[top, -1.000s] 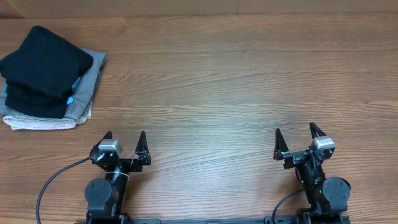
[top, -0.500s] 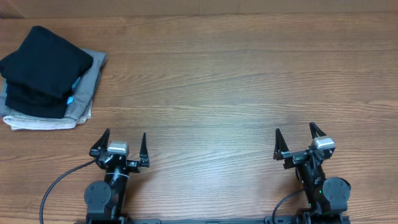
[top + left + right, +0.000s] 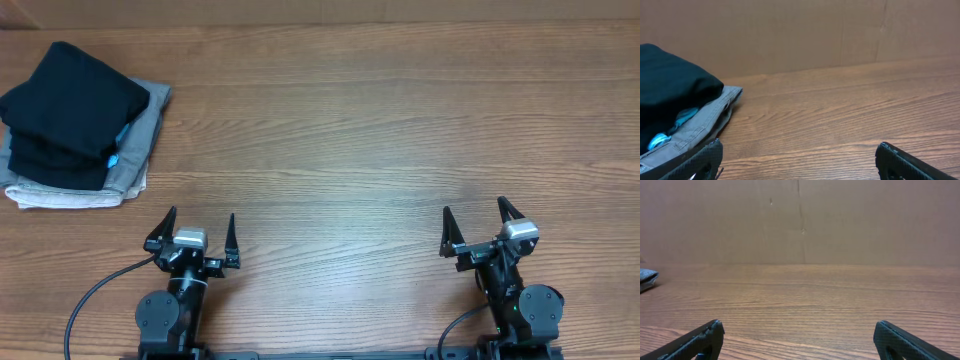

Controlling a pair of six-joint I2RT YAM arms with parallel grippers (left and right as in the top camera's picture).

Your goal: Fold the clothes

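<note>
The black T-shirt (image 3: pixel 68 110) lies folded on top of a stack at the table's far left; in the left wrist view the black T-shirt (image 3: pixel 670 90) fills the left edge. My left gripper (image 3: pixel 197 227) is near the front edge, open and empty, well below and right of the stack. In its own view the left gripper (image 3: pixel 799 150) shows both black fingertips spread over bare wood. My right gripper (image 3: pixel 475 221) stands open at the front right, holding nothing. The right gripper (image 3: pixel 799 327) faces bare wood and a brown wall.
Under the black shirt lie a light blue garment (image 3: pixel 117 148) and a grey-beige garment (image 3: pixel 135 150). A brown wall (image 3: pixel 800 220) closes the far side. A black cable (image 3: pixel 85 295) loops from the left arm's base.
The left gripper turned slightly, from tilted left to nearly level, between one second ago and half a second ago. Since then nothing has moved.
</note>
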